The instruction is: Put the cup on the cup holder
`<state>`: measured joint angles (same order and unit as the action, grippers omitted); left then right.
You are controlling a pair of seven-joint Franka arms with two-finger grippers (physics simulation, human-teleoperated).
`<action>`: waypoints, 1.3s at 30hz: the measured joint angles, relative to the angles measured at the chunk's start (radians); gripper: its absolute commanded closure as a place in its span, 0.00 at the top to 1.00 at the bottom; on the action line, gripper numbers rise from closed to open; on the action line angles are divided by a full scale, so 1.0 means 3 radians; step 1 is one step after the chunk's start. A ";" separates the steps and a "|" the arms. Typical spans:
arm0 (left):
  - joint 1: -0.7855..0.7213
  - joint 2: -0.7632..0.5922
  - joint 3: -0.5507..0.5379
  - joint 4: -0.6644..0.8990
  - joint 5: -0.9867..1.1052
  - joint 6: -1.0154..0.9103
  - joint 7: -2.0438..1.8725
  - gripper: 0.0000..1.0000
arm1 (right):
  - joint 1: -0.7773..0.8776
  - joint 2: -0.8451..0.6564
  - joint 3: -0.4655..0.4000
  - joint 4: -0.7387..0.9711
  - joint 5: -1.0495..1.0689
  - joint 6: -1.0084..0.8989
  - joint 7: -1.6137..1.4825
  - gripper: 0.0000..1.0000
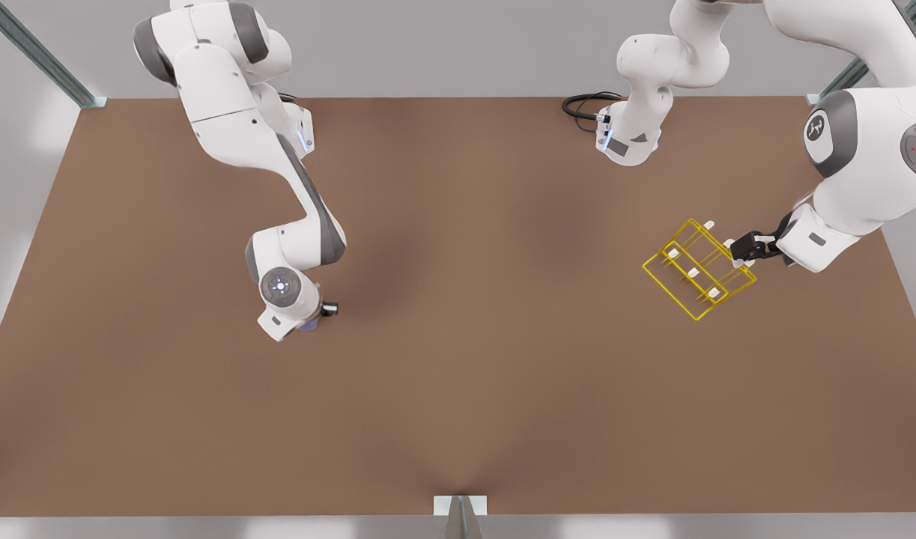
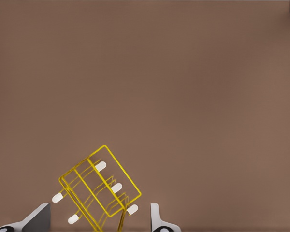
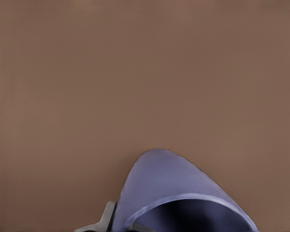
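The lavender-blue cup (image 3: 164, 186) lies close under the right wrist camera, its dark mouth toward the lens, with a grey finger (image 3: 106, 218) pressed on its side. My right gripper (image 1: 315, 318) is at the front view's left, shut on the cup (image 1: 305, 326), which its hand mostly hides. The yellow wire cup holder (image 1: 697, 269) with white-tipped pegs stands at the front view's right. My left gripper (image 1: 741, 251) is at its far-right edge, open, and its two fingers (image 2: 38, 217) stand wide apart on either side of the cup holder's (image 2: 99, 188) near end.
The brown table (image 1: 487, 389) spreads wide between the two arms. A black cable (image 1: 581, 105) coils at the back by an arm base. Metal frame posts (image 1: 460, 516) mark the table's edges.
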<state>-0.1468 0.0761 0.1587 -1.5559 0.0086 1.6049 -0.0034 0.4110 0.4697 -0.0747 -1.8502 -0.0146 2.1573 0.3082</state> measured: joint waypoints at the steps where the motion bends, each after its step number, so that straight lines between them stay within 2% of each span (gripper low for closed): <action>1: 0.0001 0.0001 0.0000 0.0000 0.0000 0.0000 0.0000 1.00 | 0.0008 -0.0004 0.0029 0.0102 0.0061 -0.0041 -0.0002 0.21; 3: -0.0014 0.0000 0.0019 0.0000 -0.0001 -0.0003 0.0001 1.00 | 0.0026 -0.0006 0.0092 0.0331 0.0347 -0.0140 -0.0005 0.21; 7: 0.0002 -0.0001 0.0048 0.0000 -0.0004 -0.0038 0.0003 1.00 | 0.0208 0.0064 0.0121 0.0666 0.1506 -0.0259 -0.0040 0.21; 13: 0.0040 0.0042 0.0051 0.0000 -0.0005 -0.0062 0.0003 1.00 | 0.0677 0.0798 0.0120 0.1568 0.3445 -0.0223 -0.0154 0.21; 17: 0.0018 0.0048 0.0051 0.0002 -0.0005 -0.0071 0.0002 1.00 | 0.0945 0.1314 0.0116 0.2034 0.4355 0.0047 -0.0336 0.21; 23: 0.0020 0.0046 0.0051 0.0002 -0.0003 -0.0079 0.0001 1.00 | 0.1182 0.1894 0.0097 0.2463 0.4823 0.0490 -0.0658 0.21; 35: 0.0019 0.0046 0.0051 0.0000 0.0000 -0.0090 0.0000 1.00 | 0.1264 0.2295 0.0050 0.2786 0.4942 0.0857 -0.1190 0.21; 36: 0.0019 0.0046 0.0051 0.0000 0.0000 -0.0090 0.0000 1.00 | 0.1269 0.2307 0.0052 0.2789 0.4945 0.0873 -0.1224 0.36; 37: 0.0019 0.0046 0.0051 -0.0001 0.0000 -0.0091 0.0000 1.00 | 0.1271 0.2321 0.0053 0.2791 0.4936 0.0885 -0.1250 0.92; 38: 0.0019 0.0046 0.0051 -0.0002 0.0000 -0.0092 -0.0001 1.00 | 0.1273 0.2328 0.0055 0.2791 0.4929 0.0901 -0.1276 1.00; 39: 0.0019 0.0048 0.0051 -0.0003 -0.0001 -0.0094 -0.0002 1.00 | 0.1279 0.2332 0.0057 0.2792 0.4927 0.0918 -0.1303 1.00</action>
<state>-0.1411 0.0905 0.1742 -1.5568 0.0083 1.5767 -0.0039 0.7949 1.1694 -0.0575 -1.0127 1.4636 2.4327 -0.0828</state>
